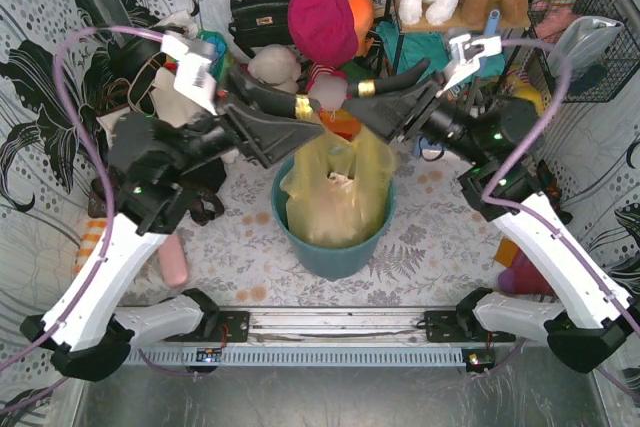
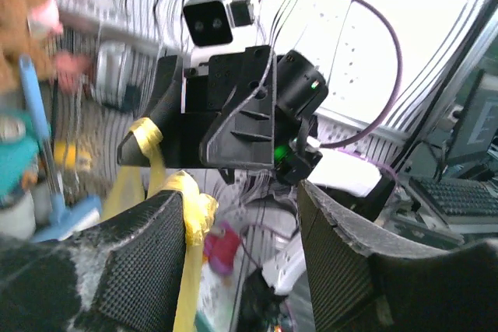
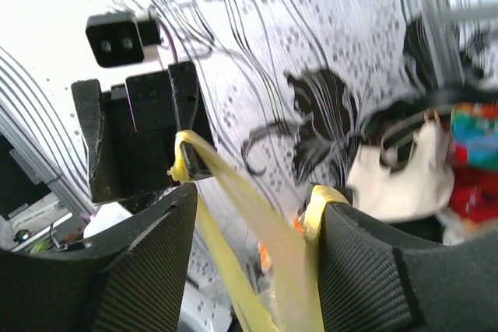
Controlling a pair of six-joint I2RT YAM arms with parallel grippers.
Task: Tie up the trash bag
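The table (image 1: 430, 237) bears a floral cloth. Soft toys and handbags crowd its far edge, too jumbled to sort out. From the near edge the left arm (image 1: 100, 277) and the right arm (image 1: 570, 247) lean in and meet above the middle. Below them stands the bin (image 1: 335, 257), and the bag (image 1: 340, 192) sits in it. The bag's top rises above the rim and its lower part is hidden by the bin wall. Something pale shows through the plastic, but I cannot tell what it is. The left gripper (image 1: 305, 117) and the right gripper (image 1: 358, 102) face each other tip to tip just above the bag's mouth. Both have their jaws apart and clamp nothing. One handle (image 1: 303, 107) is looped around a left finger and the other handle (image 1: 367, 88) around a right finger. In the left wrist view the yellow strip wraps the finger (image 2: 167, 254) on the left of that view and hangs down from it. More yellow drapes over the opposite gripper's tip. In the right wrist view a strip runs from the far gripper down through the gap between the jaws. A loop also lies over the finger (image 3: 366, 270) on the right. Both wrist views are blurred, so I cannot tell whether the handles cross or are knotted. An orange shape behind the bag is mostly covered.
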